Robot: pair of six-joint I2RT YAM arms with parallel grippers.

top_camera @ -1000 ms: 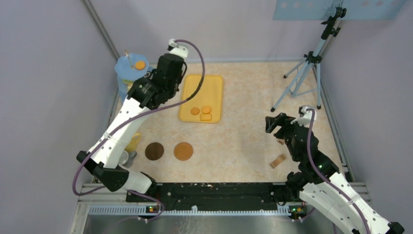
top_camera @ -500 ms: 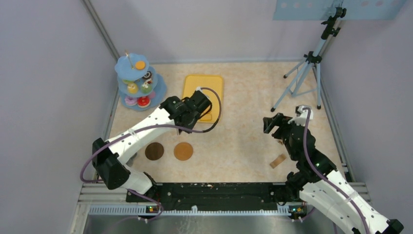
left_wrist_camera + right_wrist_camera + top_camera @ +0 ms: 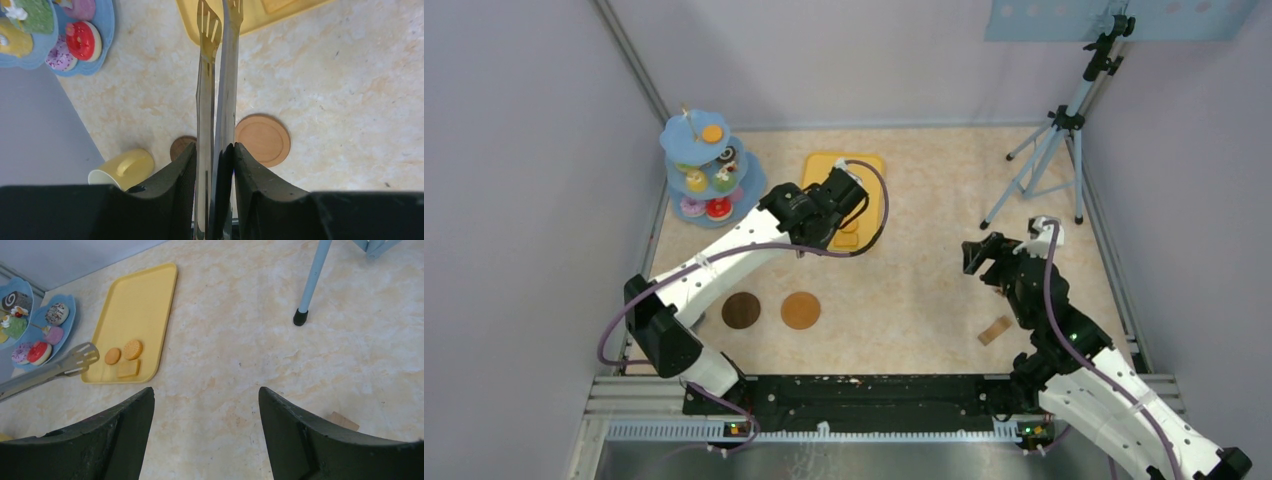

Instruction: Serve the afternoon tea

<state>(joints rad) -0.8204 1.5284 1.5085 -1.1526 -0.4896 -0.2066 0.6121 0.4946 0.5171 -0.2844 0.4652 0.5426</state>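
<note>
Marbled beige tabletop, seen from above: two brown coasters [image 3: 801, 310] lie nearer you than the yellow tray [image 3: 824, 165].

On the left wrist, your left gripper [image 3: 214, 152] is clamped narrowly on the long metal tongs [image 3: 216, 90], tips at the tray's edge.

On the right wrist, your right gripper [image 3: 205, 400] stands wide and empty; the orange biscuits [image 3: 124, 352] sit on the tray's near end.
</note>
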